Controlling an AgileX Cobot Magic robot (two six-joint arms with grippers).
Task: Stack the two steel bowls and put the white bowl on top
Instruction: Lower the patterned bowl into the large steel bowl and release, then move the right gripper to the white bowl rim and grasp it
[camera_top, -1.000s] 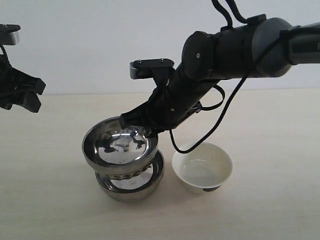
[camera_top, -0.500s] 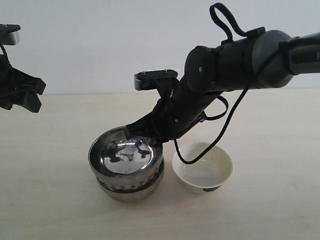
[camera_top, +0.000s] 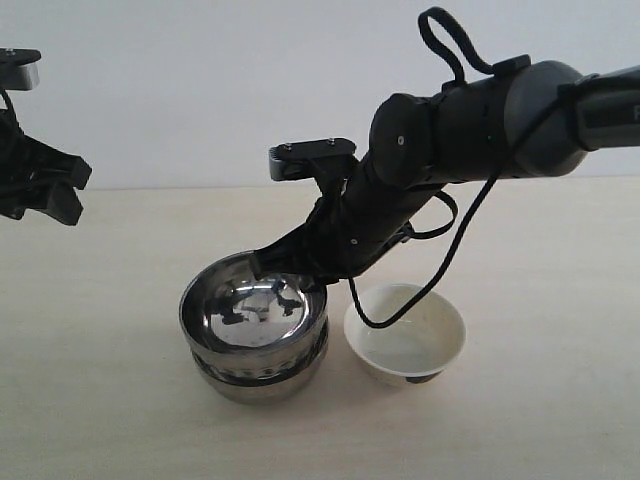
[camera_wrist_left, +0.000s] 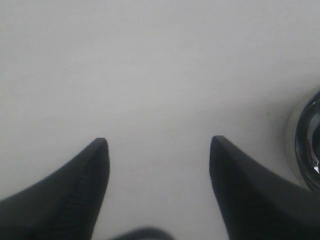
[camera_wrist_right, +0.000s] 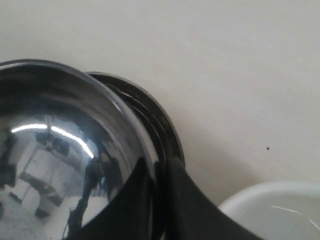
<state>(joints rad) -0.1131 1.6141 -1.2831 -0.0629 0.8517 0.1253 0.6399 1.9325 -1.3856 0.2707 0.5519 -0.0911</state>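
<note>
Beige bench (camera_top: 540, 420) is carrying all three bowls. The upper steel bowl (camera_top: 252, 312) is sitting nested in the lower steel bowl (camera_top: 262, 380), and the white bowl (camera_top: 405, 340) is resting upright just beside them on the right. The right tool (camera_wrist_right: 161, 170) is pinching the upper steel bowl's rim, one finger inside, one outside. The left tool (camera_wrist_left: 157, 142) is hanging spread and empty, well apart.
</note>
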